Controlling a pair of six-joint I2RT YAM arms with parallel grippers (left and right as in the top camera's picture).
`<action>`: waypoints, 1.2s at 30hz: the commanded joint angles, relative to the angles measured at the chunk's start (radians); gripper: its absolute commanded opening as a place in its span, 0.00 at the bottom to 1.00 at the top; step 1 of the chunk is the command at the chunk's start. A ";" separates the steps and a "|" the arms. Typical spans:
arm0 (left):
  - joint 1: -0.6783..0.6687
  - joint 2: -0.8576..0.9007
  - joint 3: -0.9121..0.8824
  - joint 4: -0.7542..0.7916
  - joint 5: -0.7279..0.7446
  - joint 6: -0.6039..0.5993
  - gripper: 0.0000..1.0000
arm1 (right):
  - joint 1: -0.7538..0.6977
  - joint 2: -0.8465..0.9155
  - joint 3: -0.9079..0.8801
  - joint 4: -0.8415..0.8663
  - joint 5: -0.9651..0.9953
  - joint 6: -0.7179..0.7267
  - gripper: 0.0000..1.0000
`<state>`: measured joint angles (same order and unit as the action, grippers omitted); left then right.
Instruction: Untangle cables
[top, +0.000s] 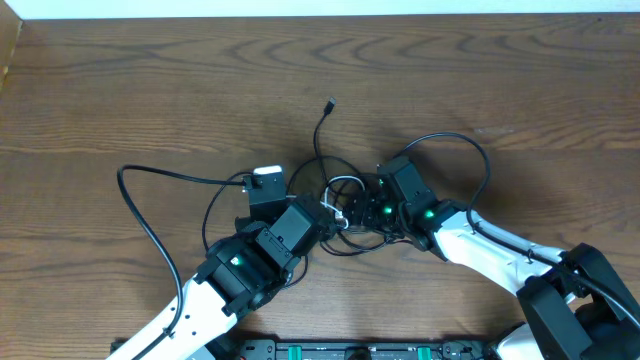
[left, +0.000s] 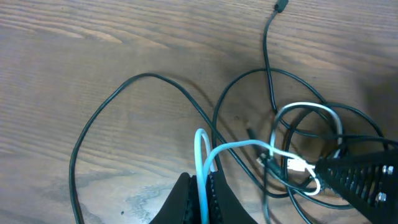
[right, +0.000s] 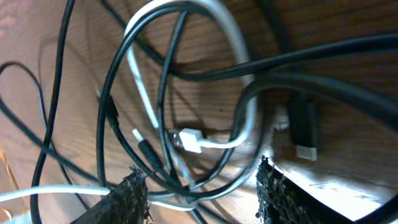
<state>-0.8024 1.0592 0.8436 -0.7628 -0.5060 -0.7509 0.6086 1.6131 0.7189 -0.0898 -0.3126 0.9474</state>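
Three thin cords knotted in one clump on the wooden table, directly ahead of both grippers and filling the gap between their tips.

At the left gripper: clamped tight on the white cable, pinched as a narrow upright loop just above the fingers, then trailing off to the right into the knot. At the right gripper: jaws parted to a middling width, with black and white strands lying between the fingers and no pad visibly pressing on them.

As for looks: white cable pale, almost bluish from the left wrist, curled in one round loop within the knot and ending in a small white plug. Black cables glossy, crossing over and through that loop in several overlapping arcs.

Only from overhead: both arms converging on the clump, and one free black end stretched well beyond the knot, far from either gripper. Fingers too small and dark there to judge any grip.

Only from the left wrist: the pinch on the white cable, plainly.

Only from the right wrist: the plugs up close, namely a flat black connector with a metal tip just above one fingertip and a slim black plug just above the other.
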 joint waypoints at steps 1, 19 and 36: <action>0.001 -0.002 -0.010 -0.007 -0.016 0.013 0.08 | -0.012 0.023 0.001 -0.004 0.052 0.075 0.51; 0.002 -0.002 -0.010 -0.029 -0.017 0.013 0.08 | -0.016 -0.096 0.001 -0.250 0.146 0.038 0.05; 0.001 -0.002 -0.010 -0.029 -0.017 0.013 0.08 | 0.032 -0.224 0.001 -0.138 0.201 -0.084 0.37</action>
<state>-0.8024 1.0592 0.8429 -0.7864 -0.5064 -0.7509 0.6113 1.3449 0.7204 -0.2230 -0.0948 0.8944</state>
